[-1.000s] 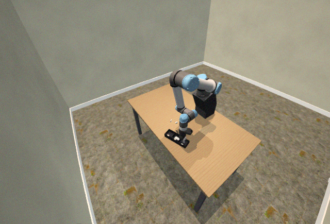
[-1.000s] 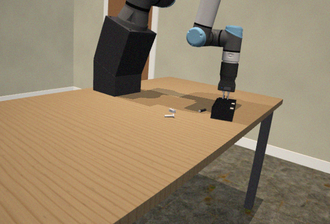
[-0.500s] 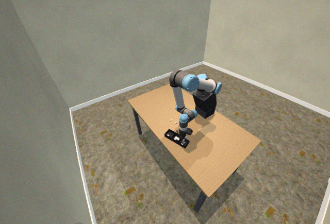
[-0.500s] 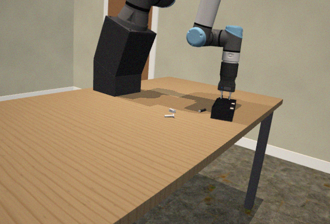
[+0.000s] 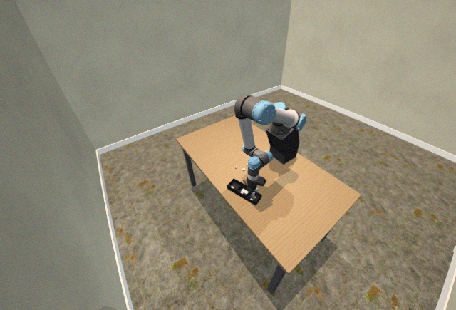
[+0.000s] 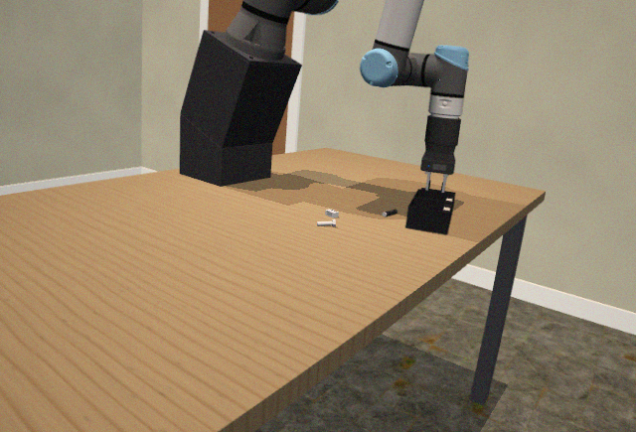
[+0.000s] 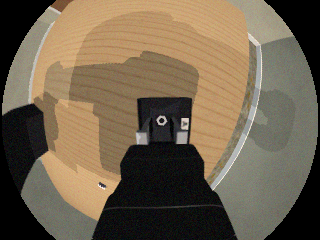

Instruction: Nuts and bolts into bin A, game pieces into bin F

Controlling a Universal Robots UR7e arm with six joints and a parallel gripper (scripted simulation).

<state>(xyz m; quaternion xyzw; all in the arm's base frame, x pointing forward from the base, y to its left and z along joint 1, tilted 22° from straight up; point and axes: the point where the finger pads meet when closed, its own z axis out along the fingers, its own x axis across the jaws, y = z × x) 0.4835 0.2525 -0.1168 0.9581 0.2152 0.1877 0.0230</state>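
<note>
My gripper point(image 5: 252, 187) point(image 6: 435, 181) point(image 7: 161, 124) is open and points straight down, its fingertips just above a row of small black bins point(image 5: 232, 185) point(image 6: 426, 216) point(image 7: 150, 108) near the table's edge. In the wrist view a small pale nut point(image 7: 160, 119) lies on the floor of the bin below the fingers, free of them. A white bolt point(image 6: 325, 222) point(image 5: 244, 169), a small white piece point(image 6: 331, 213) point(image 5: 235, 167) and a short dark cylinder point(image 6: 390, 213) point(image 7: 102, 186) lie on the table beside the bins. The bins' letters are too small to read.
The arm's black base block point(image 5: 283, 146) point(image 6: 231, 119) stands at the back of the wooden table point(image 5: 306, 203) point(image 6: 154, 288). The table's edge runs close in front of the bins.
</note>
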